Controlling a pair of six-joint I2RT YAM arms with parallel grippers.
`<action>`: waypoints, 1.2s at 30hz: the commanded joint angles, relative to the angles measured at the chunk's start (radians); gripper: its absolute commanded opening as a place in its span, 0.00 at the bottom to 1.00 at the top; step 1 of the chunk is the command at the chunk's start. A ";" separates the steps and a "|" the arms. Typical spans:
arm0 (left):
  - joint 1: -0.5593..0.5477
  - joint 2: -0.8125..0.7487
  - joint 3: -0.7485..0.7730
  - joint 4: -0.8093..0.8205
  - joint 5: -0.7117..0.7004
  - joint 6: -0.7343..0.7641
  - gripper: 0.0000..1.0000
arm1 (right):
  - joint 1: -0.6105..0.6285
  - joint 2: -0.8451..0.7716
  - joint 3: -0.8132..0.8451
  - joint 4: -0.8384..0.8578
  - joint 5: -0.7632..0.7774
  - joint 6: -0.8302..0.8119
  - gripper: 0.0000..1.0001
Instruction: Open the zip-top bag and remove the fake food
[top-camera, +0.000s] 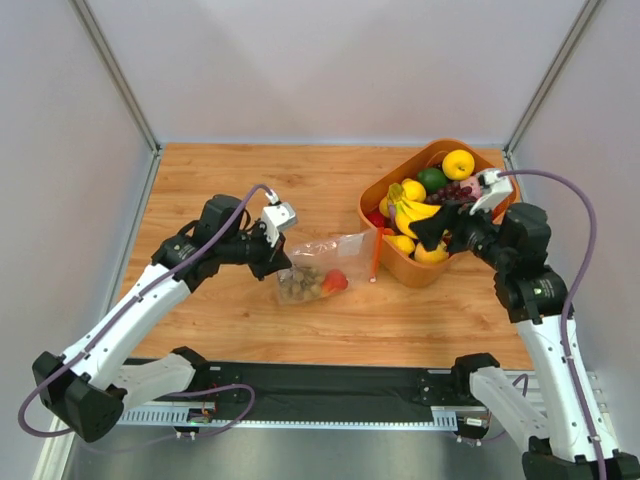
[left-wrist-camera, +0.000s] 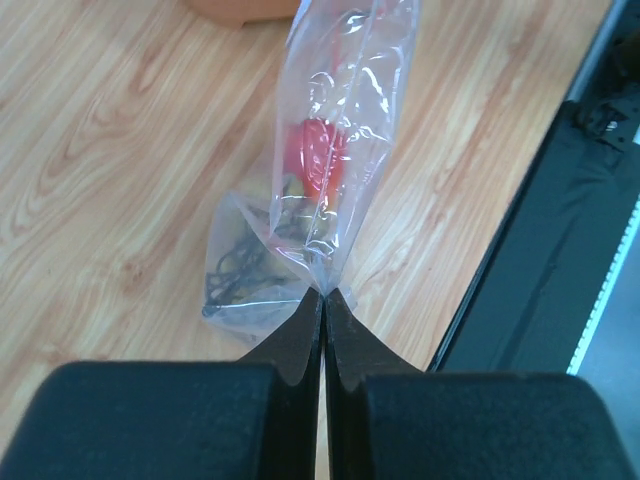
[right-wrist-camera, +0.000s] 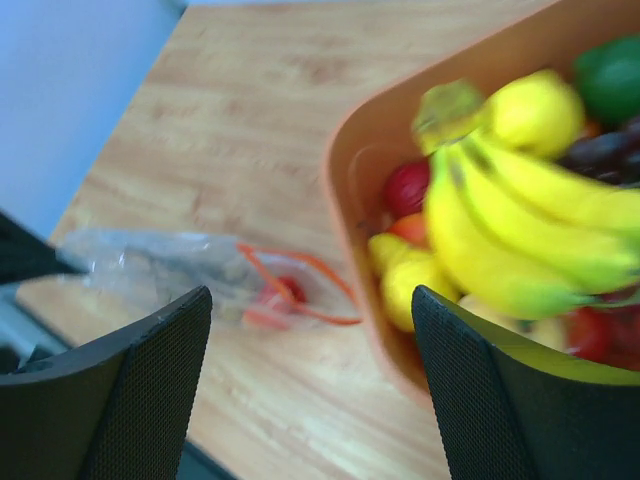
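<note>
We anchor the zip-top bag (left-wrist-camera: 340, 130) by its corner in our clamped left claw (left-wrist-camera: 322, 300), right claw (right-wrist-camera: 312, 310) gaping above the banana bunch (right-wrist-camera: 520, 230).

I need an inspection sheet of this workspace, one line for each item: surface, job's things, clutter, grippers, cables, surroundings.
Surface: wooden tabletop.
Job's things: zip-top bag lies left of the orange bin, zip strip toward it; red fruit and tan-brown ball cluster inside; banana bunch in the bin.
Clutter: bin also holds dark grapes, a green fruit and a round yellow fruit.
Grippers: left gripper shut on the bag's corner; right gripper open, empty, over the bin.
Cables: left purple cable, right purple cable, one along each arm.
Surroundings: pale walls; black mat at the near edge.
</note>
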 joint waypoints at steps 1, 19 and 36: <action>-0.019 -0.037 -0.018 0.043 0.112 0.059 0.00 | 0.145 -0.014 -0.079 0.017 -0.152 -0.009 0.82; -0.041 -0.031 -0.018 0.029 0.096 0.073 0.00 | 0.369 0.071 -0.319 0.278 0.022 -0.034 0.76; -0.041 0.020 0.005 0.058 -0.234 -0.025 0.46 | 0.411 0.057 -0.362 0.353 -0.020 0.095 0.00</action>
